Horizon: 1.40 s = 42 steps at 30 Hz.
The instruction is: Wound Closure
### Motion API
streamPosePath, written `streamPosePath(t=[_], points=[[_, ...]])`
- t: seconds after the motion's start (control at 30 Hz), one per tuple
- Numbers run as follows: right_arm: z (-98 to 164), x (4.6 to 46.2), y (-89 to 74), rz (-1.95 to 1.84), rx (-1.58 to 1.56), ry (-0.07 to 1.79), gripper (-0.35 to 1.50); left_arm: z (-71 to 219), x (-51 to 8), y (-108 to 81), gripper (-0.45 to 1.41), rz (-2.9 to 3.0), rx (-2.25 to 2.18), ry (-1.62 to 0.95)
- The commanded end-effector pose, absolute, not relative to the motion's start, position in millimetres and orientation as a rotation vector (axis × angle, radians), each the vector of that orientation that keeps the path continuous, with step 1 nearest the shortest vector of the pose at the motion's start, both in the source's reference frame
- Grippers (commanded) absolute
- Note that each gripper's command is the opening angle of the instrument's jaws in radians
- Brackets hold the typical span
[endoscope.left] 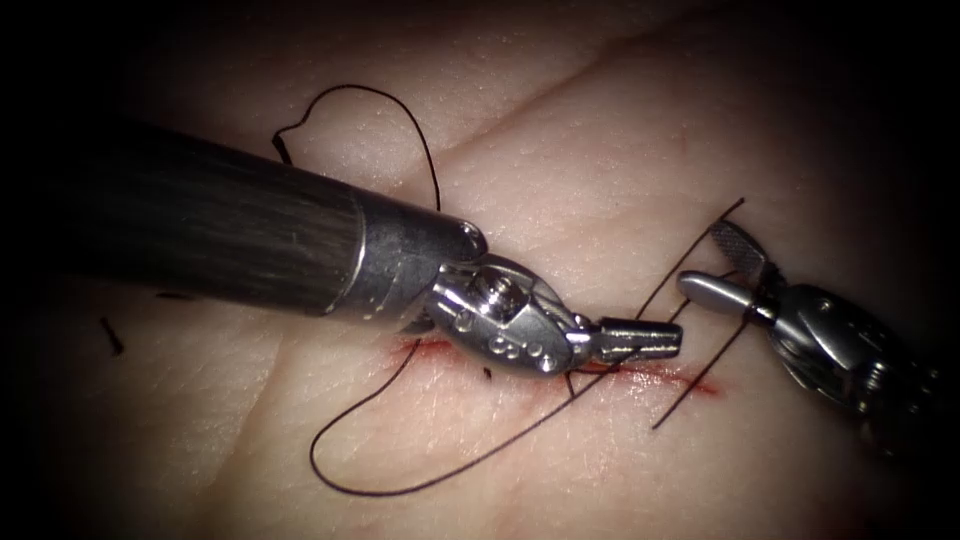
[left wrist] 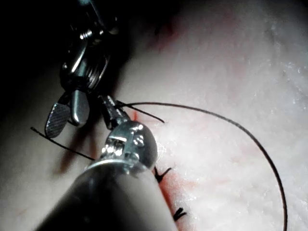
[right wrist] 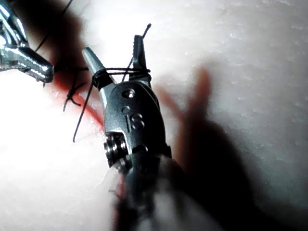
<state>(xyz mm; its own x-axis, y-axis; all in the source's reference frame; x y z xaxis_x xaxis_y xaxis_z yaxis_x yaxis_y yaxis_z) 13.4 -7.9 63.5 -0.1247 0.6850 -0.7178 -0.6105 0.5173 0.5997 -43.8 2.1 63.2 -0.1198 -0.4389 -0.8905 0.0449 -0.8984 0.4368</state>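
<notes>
- Endoscope view: left tool is lying over the cut in the tissue, jaws clenched; whether thread is pinched between them, cannot tell.
- Right tool is sitting to the right of the cut with jaws spread apart, grasping nothing.
- Right wrist view: thread is wrapping around the base of the right tool's open jaws.
- Thread is looping wide across the tissue left of the cut.
- Red fluid is lining the cut.
- Needle: cannot tell where it is.

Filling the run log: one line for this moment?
left tool: shut on thread | right tool: open, thread looped around | needle: unseen | cut
</notes>
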Motion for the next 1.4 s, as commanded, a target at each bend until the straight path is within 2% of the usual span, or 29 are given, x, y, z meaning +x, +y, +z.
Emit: streamPosePath(t=[0.03,0.13,0.17,0.2,0.8,0.83,0.9,0.97,1.2,1.4], points=[[64.2,14.1,-8.3,1.11,0.074,1.285,0.94,63.7,-44.5,2.1,-0.45,-2.088,1.83,-0.437],[64.7,13.9,-8.7,1.105,0.071,1.289,0.89,63.8,-44.8,2.1,-0.45,-2.092,1.828,-0.439],[64.9,13.8,-9.2,1.101,0.077,1.288,0.79,63.7,-44.8,2.1,-0.45,-2.093,1.827,-0.44],[65.2,13.8,-9.3,1.108,0.084,1.287,0.78,63.7,-44.9,2.0,-0.45,-2.094,1.826,-0.44],[65.4,13.8,-7.5,1.146,0.094,1.292,0.86,63.4,-45.0,1.7,-0.45,-2.097,1.823,-0.441],[65.2,14.1,-7.4,1.152,0.088,1.295,0.74,63.4,-45.0,1.7,-0.45,-2.097,1.823,-0.441],[65.1,14.5,-7.5,1.155,0.086,1.294,0.32,63.3,-45.1,1.7,-0.45,-2.097,1.823,-0.441],[64.9,15.0,-7.5,1.157,0.085,1.29,-0.35,63.3,-45.1,1.7,-0.45,-2.097,1.823,-0.441],[64.3,16.0,-8.1,1.143,0.01,1.236,-0.35,63.2,-44.1,2.1,-0.45,-2.11,1.842,-0.414],[61.9,16.7,-10.1,1.062,-0.126,1.172,-0.35,63.5,-40.4,5.9,-0.45,-2.268,1.826,-0.382]])
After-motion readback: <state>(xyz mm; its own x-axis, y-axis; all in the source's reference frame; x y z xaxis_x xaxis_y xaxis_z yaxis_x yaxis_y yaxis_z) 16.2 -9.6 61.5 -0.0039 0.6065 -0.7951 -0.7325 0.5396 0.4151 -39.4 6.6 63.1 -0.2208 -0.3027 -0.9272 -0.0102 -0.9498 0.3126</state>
